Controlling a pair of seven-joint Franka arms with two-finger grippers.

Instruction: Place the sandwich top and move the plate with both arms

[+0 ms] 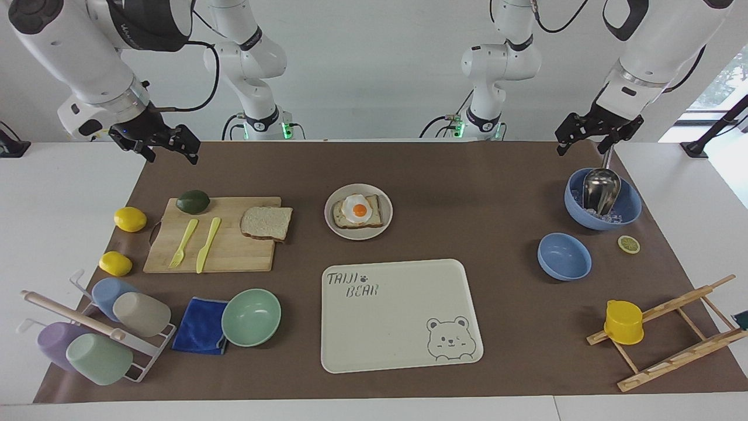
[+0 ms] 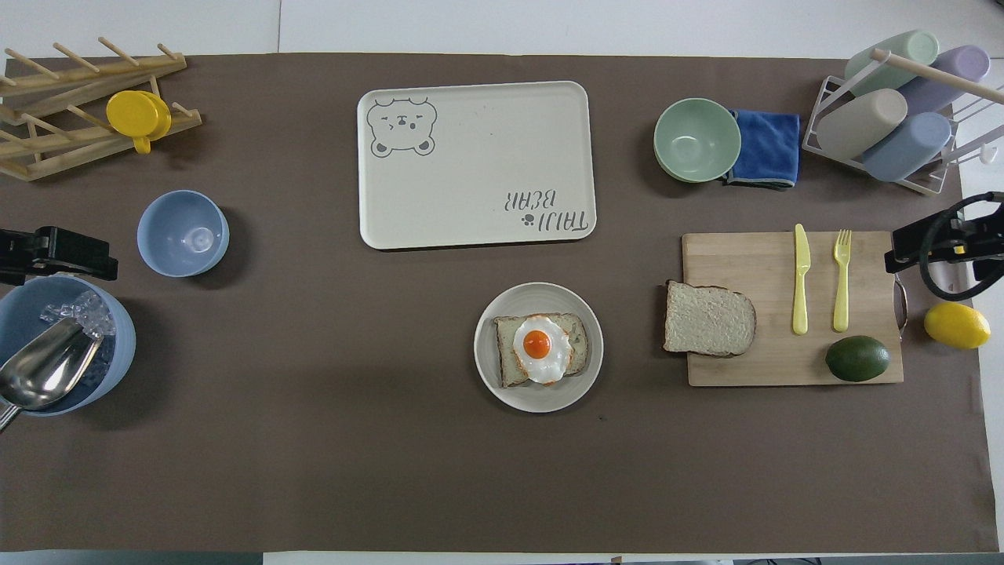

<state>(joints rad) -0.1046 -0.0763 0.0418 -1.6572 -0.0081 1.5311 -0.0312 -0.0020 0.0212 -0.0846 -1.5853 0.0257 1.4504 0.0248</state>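
Note:
The sandwich top (image 1: 266,223) is a pale bread slice. It lies flat on the wooden cutting board (image 1: 234,257), at the board's edge nearest the plate; it also shows in the overhead view (image 2: 710,319). The plate (image 1: 357,235) sits mid-table and bears a toast slice with a fried egg (image 1: 357,209); the plate also shows in the overhead view (image 2: 539,399). My right gripper (image 1: 171,158) is open and empty, raised over the mat's edge by the board. My left gripper (image 1: 582,149) is open and empty, raised over the ice bowl's end.
The cream bear tray (image 1: 397,345) lies farther from the robots than the plate. A mint bowl (image 1: 251,317), blue cloth and cup rack lie past the board. Avocado, knife, fork and lemons are by the board. Two blue bowls (image 1: 564,256) and a wooden rack are at the left arm's end.

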